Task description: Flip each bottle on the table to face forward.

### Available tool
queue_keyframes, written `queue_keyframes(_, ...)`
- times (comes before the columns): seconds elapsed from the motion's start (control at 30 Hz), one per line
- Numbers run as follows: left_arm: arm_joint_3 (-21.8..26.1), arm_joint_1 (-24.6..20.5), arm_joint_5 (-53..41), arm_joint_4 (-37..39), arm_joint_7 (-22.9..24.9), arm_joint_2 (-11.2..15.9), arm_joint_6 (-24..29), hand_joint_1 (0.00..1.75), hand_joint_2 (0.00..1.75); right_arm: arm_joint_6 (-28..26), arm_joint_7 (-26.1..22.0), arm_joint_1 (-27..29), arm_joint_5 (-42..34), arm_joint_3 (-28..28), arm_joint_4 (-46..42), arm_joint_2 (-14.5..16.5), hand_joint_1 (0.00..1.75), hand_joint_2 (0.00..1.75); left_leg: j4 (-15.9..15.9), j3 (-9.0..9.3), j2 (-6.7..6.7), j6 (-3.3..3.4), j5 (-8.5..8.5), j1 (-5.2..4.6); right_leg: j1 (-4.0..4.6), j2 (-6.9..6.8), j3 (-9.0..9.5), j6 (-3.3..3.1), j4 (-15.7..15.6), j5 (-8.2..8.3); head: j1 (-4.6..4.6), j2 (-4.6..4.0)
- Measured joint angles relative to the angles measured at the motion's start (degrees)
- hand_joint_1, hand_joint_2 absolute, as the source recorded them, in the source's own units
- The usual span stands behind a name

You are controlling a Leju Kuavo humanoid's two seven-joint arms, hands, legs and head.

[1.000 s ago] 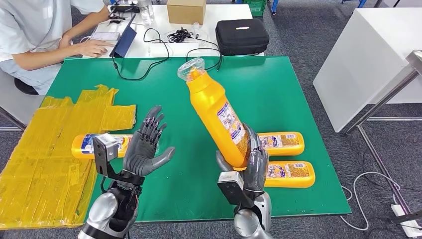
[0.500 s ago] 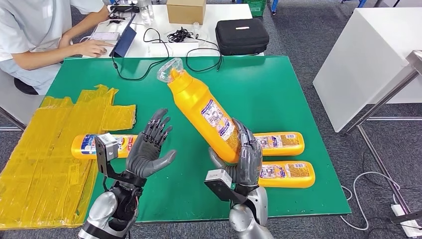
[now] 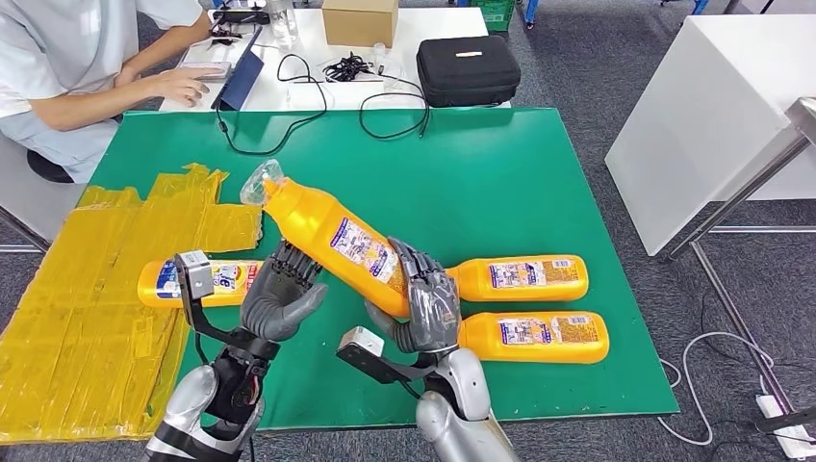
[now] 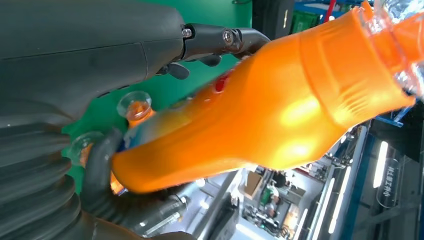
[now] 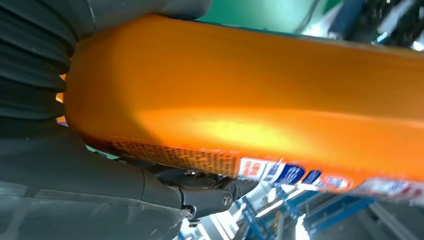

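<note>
The right hand [image 3: 428, 308] gripped the base end of an orange bottle [image 3: 332, 239], its fingers wrapped over the label. The bottle was lifted off the green mat [image 3: 539, 173] and tilted, clear cap pointing up and away to the left. The left hand [image 3: 281, 296] sat just beside and under the bottle's middle, fingers partly curled; whether it actually had hold of the bottle could not be told. Two bottles [image 3: 520, 278] lay on the mat just right of the right hand, and another one [image 3: 178, 281] lay left of the left hand.
</note>
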Motion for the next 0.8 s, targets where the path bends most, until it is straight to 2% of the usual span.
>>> queue_keyframes(0.17,0.71,-0.14,1.91,0.9,0.3,0.28,-0.9,0.0,1.75,-0.04,-2.23,-0.8,3.46,2.23,3.27,0.27,1.75,1.75,0.0,-0.01,0.0,0.0,0.0,0.0,0.0,0.0,-0.02,0.0,0.0,0.0,0.0,0.0)
queue_keyframes(0.4,1.11,-0.45,3.62,1.66,-0.25,0.37,-1.7,0.0,1.75,-0.09,-7.09,0.21,6.42,2.56,2.06,0.48,1.75,1.75,0.0,-0.03,0.01,-0.01,-0.01,0.01,0.0,0.0,-0.05,-0.01,-0.01,-0.01,0.03,0.0)
queue_keyframes(0.77,1.15,-0.72,4.02,2.0,-0.68,0.37,-1.83,0.0,1.75,-0.09,-8.31,0.9,6.49,2.48,1.02,0.45,1.75,1.75,0.0,-0.03,0.02,-0.01,-0.01,0.01,0.0,0.0,-0.06,-0.01,0.0,0.0,0.02,0.0)
queue_keyframes(0.8,1.16,-0.75,4.03,2.05,-0.78,0.37,-1.69,0.09,1.75,-0.09,-8.56,0.94,6.42,2.48,1.02,0.45,1.75,1.75,0.0,-0.03,0.02,-0.01,-0.01,0.01,0.0,0.0,-0.06,-0.01,0.0,0.0,0.02,0.0)
